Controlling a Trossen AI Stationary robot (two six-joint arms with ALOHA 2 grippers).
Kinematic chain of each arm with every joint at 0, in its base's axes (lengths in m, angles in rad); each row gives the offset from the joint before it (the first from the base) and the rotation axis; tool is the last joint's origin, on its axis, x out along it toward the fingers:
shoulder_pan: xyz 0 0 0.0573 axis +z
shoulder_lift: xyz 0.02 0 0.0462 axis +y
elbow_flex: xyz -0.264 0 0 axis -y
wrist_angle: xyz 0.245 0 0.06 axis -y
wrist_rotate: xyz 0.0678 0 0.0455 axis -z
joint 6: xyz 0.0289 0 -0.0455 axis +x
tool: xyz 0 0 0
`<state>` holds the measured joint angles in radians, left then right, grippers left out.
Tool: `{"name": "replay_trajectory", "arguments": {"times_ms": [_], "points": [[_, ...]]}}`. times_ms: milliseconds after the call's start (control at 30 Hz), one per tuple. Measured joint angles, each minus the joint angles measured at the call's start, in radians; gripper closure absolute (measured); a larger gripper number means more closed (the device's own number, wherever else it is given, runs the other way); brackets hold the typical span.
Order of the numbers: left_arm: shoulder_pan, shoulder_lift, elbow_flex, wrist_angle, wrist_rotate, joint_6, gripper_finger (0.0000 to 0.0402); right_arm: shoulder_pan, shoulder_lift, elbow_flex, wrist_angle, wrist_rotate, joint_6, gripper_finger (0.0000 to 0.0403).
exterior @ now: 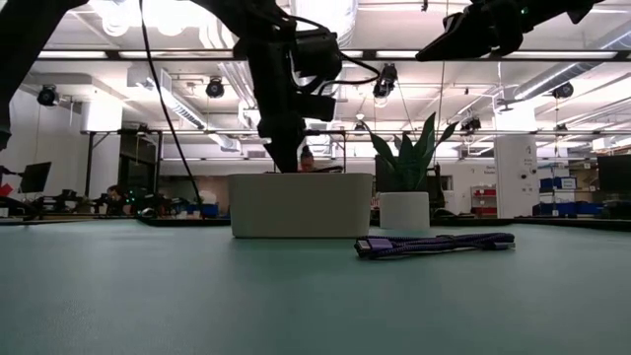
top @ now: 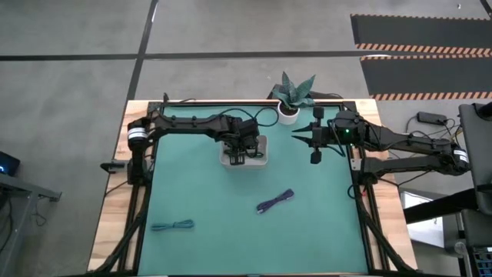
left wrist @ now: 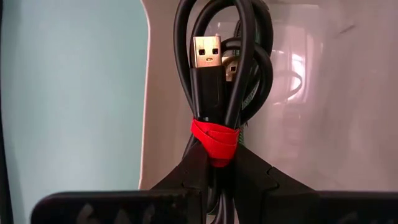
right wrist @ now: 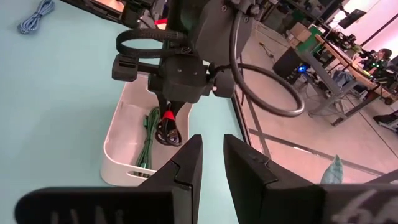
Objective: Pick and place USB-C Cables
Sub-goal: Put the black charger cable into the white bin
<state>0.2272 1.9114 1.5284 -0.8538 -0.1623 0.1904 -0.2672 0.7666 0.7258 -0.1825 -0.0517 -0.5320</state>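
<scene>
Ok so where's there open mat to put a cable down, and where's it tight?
Bare mat lies between the purple cable and the teal cable, and between the white tray and the purple cable. It is crowded at the tray: the left claw holds the red-and-black cable over it, a dark green cable inside. The right claw hangs near the plant.

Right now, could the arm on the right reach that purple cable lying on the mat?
Probably yes. The purple cable lies alone on the green mat with nothing over it, and the right gripper hangs empty near the plant, its fingers slightly apart. It would have to swing over and descend.
</scene>
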Motion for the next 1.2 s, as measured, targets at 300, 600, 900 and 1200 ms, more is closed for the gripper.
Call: {"name": "replay_trajectory", "arguments": {"times_ms": [300, 600, 900, 1200], "points": [[0.001, 0.0, 0.0, 0.013, -0.001, 0.001, 0.0372, 0.0, 0.0, 0.0, 0.0, 0.0, 0.0, 0.0346], [0.002, 0.0, 0.0, 0.015, -0.002, 0.001, 0.0372, 0.0, 0.001, 0.0, 0.0, 0.0, 0.0, 0.0346], [0.002, 0.0, 0.0, 0.016, -0.002, 0.001, 0.0372, 0.0, 0.001, 0.0, 0.0, 0.0, 0.008, 0.0346], [0.002, 0.0, 0.0, 0.017, -0.002, 0.022, 0.0372, 0.0, 0.001, 0.0, 0.0, 0.0, 0.008, 0.0346]]}}
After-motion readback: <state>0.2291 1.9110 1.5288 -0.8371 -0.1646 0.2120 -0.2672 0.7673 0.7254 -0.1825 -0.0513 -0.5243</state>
